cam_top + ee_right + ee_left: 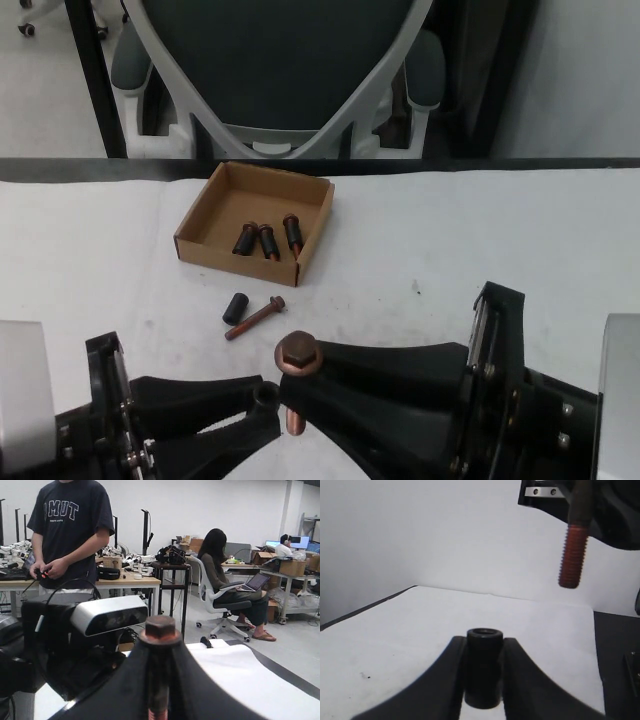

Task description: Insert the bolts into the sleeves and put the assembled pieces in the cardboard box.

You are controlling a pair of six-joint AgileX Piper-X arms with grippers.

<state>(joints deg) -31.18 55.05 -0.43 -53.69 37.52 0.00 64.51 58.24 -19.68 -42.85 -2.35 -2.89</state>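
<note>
Left gripper is clamped on a sleeve, which stands upright with its bore facing up. Right gripper is clamped on a bolt, head up and threaded end hanging down. The bolt tip sits above the sleeve and off to one side, not yet over the bore. To insert it well, I judge the tip should be centred over the bore and held plumb, then lowered slowly, since the threads could catch on the rim. Farther out on the bench lie a loose sleeve and a loose bolt, just beside each other. Beyond them, the box holds three assembled pieces.
</note>
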